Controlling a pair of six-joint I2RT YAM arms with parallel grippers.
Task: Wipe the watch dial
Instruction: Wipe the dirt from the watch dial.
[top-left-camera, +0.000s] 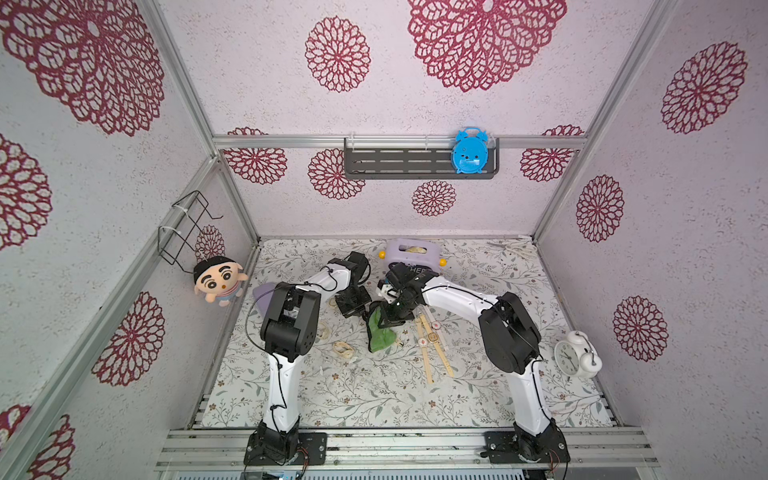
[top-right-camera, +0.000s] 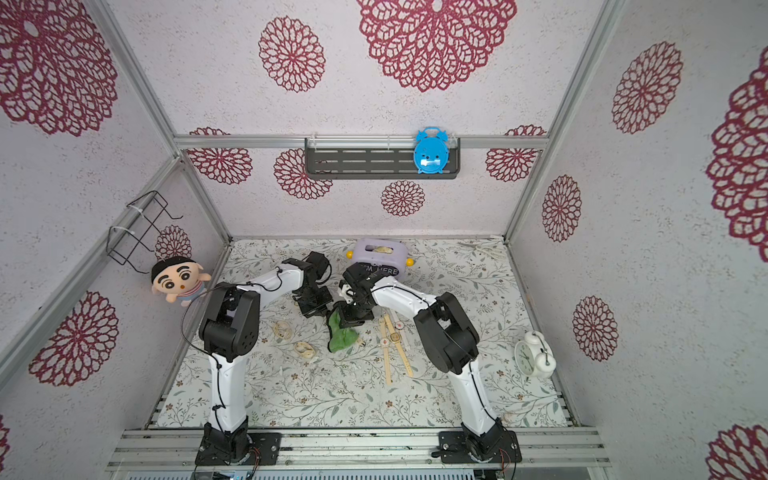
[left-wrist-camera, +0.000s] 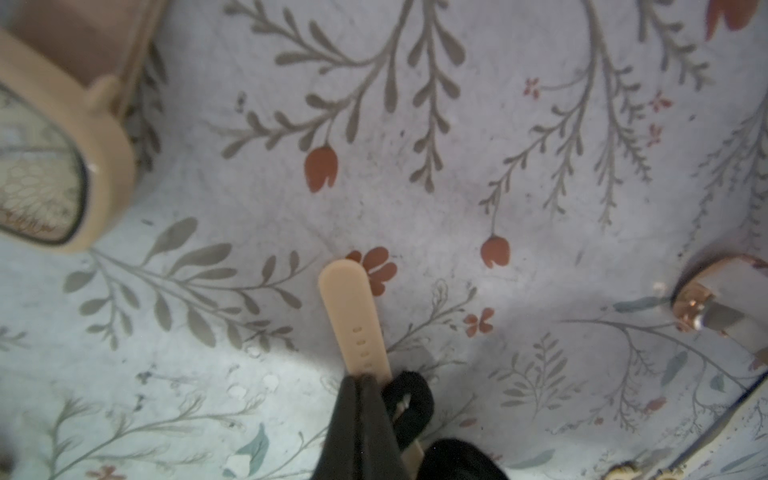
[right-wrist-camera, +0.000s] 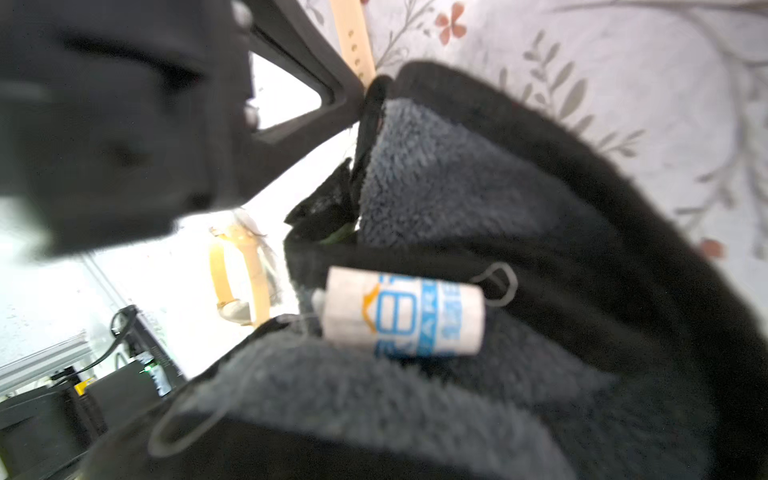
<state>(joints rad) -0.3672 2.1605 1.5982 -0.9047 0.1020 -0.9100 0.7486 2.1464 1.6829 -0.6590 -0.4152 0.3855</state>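
My left gripper (left-wrist-camera: 362, 380) is shut on the beige strap (left-wrist-camera: 353, 316) of a watch, close above the floral mat; that watch's dial is hidden behind the fingers and the cloth. In both top views the left gripper (top-left-camera: 360, 311) meets the right gripper (top-left-camera: 388, 319) at mid-table. The right gripper is shut on a cloth (top-left-camera: 380, 337), green in the top views and dark fleece (right-wrist-camera: 457, 187) with a white label in the right wrist view, where it covers the jaws. The cloth (left-wrist-camera: 409, 399) touches the strap beside the left fingers.
A square beige watch (left-wrist-camera: 62, 174) and a rose-gold watch (left-wrist-camera: 706, 299) lie near the left gripper. Several flat watches (top-left-camera: 432, 338) lie right of the cloth, and a coiled one (top-left-camera: 343, 350) lies to its left. A white alarm clock (top-left-camera: 575, 355) and a purple box (top-left-camera: 411, 254) stand on the mat.
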